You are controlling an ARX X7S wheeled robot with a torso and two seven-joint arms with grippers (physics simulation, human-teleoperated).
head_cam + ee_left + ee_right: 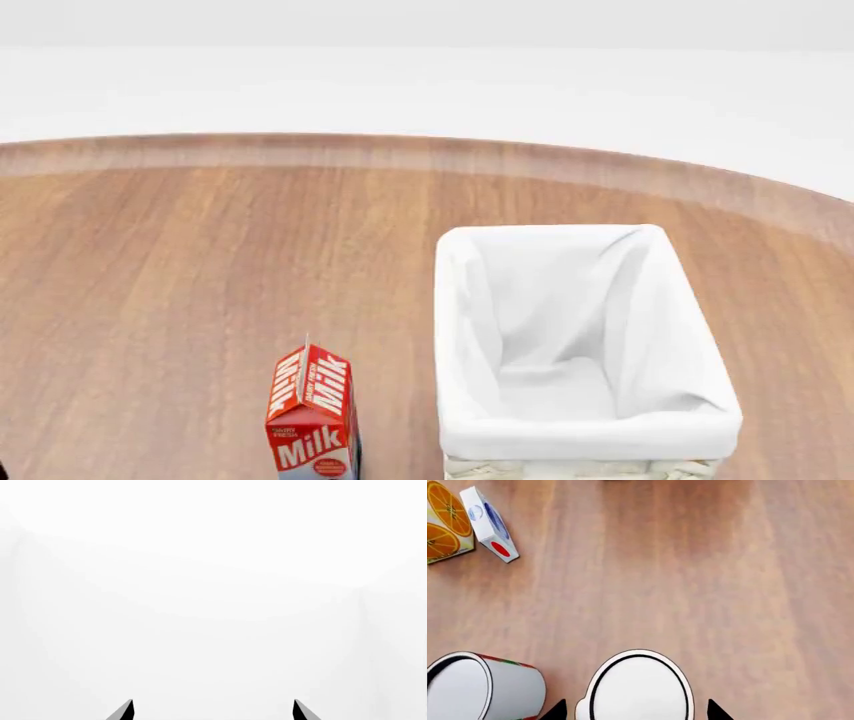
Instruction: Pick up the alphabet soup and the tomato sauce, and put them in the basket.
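The basket point(461, 330), cream wicker with white cloth lining, stands on the wooden table at the right of the head view; nothing shows inside it. In the right wrist view my right gripper point(637, 711) is open, with its fingertips point(557, 711) on either side of a pale-lidded can point(639, 690) seen from above. That can's label is hidden, so I cannot tell if it is the alphabet soup. Beside it stands the tomato sauce point(467, 690), with red and green at its rim. My left gripper point(213, 711) is open and empty over a plain white surface.
A red milk carton point(311, 420) stands at the front, left of the basket. An orange juice carton point(444, 522) and a small white box with blue and red marks point(488, 525) lie beyond the cans. Only a small dark bit of an arm shows in the head view, at the lower left corner.
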